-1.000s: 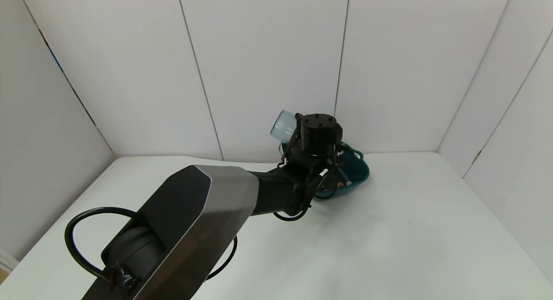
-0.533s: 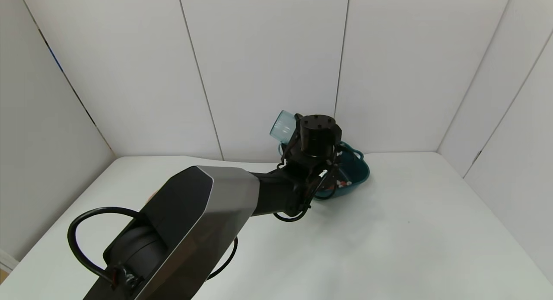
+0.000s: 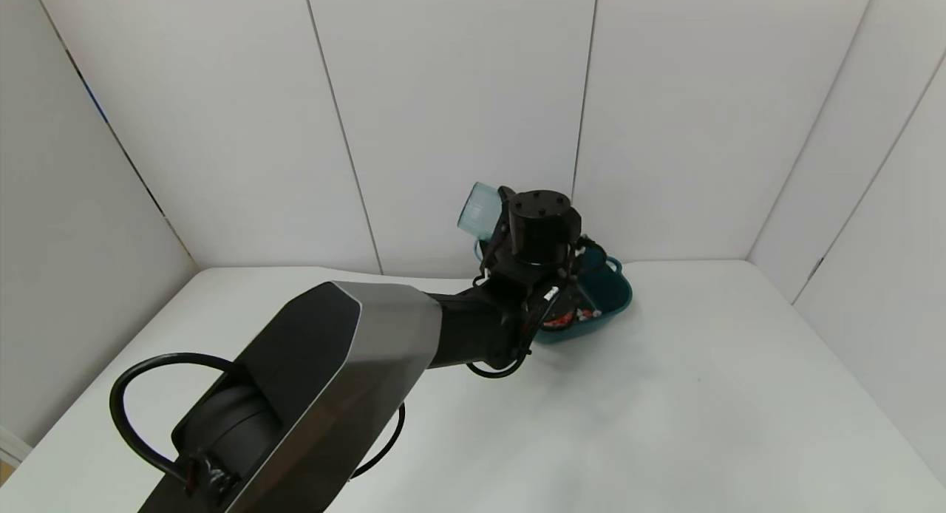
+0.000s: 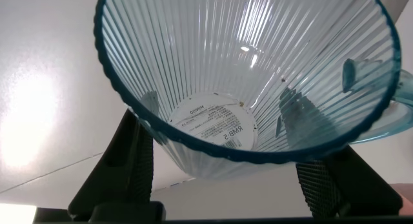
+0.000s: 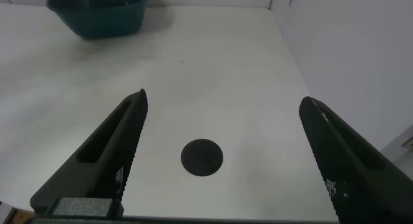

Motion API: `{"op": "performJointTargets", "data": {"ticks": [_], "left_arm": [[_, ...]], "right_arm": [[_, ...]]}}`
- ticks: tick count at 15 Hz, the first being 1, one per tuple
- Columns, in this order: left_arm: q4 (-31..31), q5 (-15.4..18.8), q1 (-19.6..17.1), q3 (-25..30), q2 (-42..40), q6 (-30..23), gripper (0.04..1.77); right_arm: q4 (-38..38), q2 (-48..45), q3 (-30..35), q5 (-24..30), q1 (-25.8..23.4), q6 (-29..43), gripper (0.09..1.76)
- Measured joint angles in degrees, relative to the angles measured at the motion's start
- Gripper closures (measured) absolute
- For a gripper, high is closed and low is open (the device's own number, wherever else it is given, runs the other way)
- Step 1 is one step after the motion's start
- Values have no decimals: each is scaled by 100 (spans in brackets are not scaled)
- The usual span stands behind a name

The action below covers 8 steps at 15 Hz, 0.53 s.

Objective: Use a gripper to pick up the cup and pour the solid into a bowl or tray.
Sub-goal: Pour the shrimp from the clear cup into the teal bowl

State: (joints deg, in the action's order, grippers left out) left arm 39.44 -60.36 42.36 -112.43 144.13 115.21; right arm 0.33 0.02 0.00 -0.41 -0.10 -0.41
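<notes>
Left gripper's black wrist housing (image 3: 543,228) hides near half of dark teal rounded plastic dish (image 3: 610,295); tiny red-orange and white round pieces (image 3: 573,318) only partly seen. Ribbed transparent pale blue-green plastic mug (image 4: 245,75) cut off by wrist view edge, handle mostly out of frame.

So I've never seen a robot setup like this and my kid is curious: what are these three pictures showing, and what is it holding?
It is a two-armed robot at a white table. The wide picture comes from a camera on its head; the other two come from cameras on its wrists. In the head view, the left arm reaches to the far side, where its left gripper is shut on a clear ribbed cup, tipped over a teal dish. Small red and white pieces lie in the dish. The left wrist view looks into the cup, which appears empty. The right wrist view shows the right gripper open above the table, holding nothing, near a dark round spot.
</notes>
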Motion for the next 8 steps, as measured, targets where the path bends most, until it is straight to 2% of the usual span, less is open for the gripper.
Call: {"op": "performJointTargets", "data": {"ticks": [3, 8], "left_arm": [[-5, -6, 20, 149, -96, -157, 56], [91, -1, 80, 1015, -501, -416, 56]], "right_arm": [[2, 0, 0, -2, 0, 0, 14], [-33, 0, 0, -10, -9, 34, 14]]}}
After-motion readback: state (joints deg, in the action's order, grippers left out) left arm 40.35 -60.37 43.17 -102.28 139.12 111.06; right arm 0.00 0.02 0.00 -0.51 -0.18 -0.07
